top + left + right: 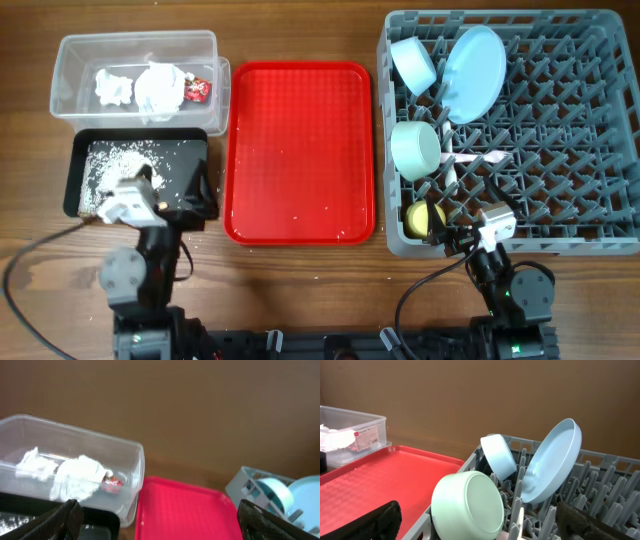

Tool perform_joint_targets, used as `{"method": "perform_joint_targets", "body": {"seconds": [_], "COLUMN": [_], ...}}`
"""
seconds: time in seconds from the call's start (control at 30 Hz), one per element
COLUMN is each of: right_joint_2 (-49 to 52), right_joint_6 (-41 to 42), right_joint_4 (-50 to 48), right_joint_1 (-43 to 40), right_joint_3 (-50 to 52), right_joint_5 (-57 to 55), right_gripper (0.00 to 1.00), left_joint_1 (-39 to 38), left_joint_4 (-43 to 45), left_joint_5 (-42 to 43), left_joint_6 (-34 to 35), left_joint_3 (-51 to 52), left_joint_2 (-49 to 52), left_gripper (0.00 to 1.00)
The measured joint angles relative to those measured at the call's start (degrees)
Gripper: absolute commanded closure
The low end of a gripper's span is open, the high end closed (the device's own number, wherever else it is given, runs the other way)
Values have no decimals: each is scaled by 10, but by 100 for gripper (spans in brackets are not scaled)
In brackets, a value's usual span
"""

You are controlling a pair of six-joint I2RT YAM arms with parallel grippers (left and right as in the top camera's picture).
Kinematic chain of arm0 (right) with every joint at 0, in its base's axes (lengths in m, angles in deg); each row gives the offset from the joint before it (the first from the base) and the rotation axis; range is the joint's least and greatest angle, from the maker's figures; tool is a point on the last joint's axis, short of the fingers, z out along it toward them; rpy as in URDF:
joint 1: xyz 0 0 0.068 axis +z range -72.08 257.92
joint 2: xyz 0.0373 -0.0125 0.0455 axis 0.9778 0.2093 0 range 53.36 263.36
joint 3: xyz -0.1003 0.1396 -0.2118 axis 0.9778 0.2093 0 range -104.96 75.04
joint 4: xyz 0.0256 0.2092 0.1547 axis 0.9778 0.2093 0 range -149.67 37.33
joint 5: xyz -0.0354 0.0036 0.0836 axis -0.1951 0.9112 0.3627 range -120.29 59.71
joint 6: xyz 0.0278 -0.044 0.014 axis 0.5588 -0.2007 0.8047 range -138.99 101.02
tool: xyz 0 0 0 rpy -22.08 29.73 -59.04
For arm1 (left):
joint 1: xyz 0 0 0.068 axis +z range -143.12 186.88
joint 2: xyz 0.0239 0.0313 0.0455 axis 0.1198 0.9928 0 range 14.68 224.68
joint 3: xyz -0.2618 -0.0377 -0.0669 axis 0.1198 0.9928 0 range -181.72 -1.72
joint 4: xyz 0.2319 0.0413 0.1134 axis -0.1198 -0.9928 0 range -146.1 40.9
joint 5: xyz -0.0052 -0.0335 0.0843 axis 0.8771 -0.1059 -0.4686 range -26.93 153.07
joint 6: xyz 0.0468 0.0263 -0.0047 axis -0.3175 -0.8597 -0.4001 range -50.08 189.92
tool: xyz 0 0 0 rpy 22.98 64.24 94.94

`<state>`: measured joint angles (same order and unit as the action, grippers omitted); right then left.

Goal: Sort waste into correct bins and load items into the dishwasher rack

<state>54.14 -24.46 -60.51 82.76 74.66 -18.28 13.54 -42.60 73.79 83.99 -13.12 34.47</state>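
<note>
The grey dishwasher rack [560, 150] holds the pale blue plate [473, 72], the small pale bowl [412, 62], the mint-green bowl [415, 149], the yellow cup [424, 217] and a white utensil [470, 158]. The clear tub [75, 60] holds crumpled white napkins [150, 86] and the red wrapper [198, 90]. The black tray [195, 150] holds pale crumbs [115, 160]. My left gripper [160, 517] is open and empty over the black tray's near edge. My right gripper [480, 520] is open and empty at the rack's near left corner, facing the mint-green bowl [467, 505].
The large red serving tray [300, 150] lies between the bins and the rack, with a few tiny crumbs near its front. Wooden table surrounds everything. Both arm bases and cables sit at the front edge.
</note>
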Motion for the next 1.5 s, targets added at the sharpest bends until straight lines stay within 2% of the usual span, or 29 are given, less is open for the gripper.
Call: {"method": "perform_joint_targets", "body": {"seconds": [0.13, 0.47, 0.83, 1.5], "right_joint_2": [0, 0, 0, 0], "right_joint_6": [0, 0, 0, 0], "right_joint_4": [0, 0, 0, 0], "right_joint_1": [0, 0, 0, 0], "right_joint_3": [0, 0, 0, 0], "right_joint_5": [0, 0, 0, 0], "right_gripper": [0, 0, 0, 0], "left_joint_1": [-10, -32, -32, -32], "left_joint_4": [10, 0, -102, -102], "left_joint_5": [-9, -35, -37, -40], "left_joint_6": [0, -5, -5, -5], "left_joint_3": [65, 100, 107, 107], "left_joint_2": [-78, -187, -190, -190], "left_gripper": [0, 0, 0, 0]}}
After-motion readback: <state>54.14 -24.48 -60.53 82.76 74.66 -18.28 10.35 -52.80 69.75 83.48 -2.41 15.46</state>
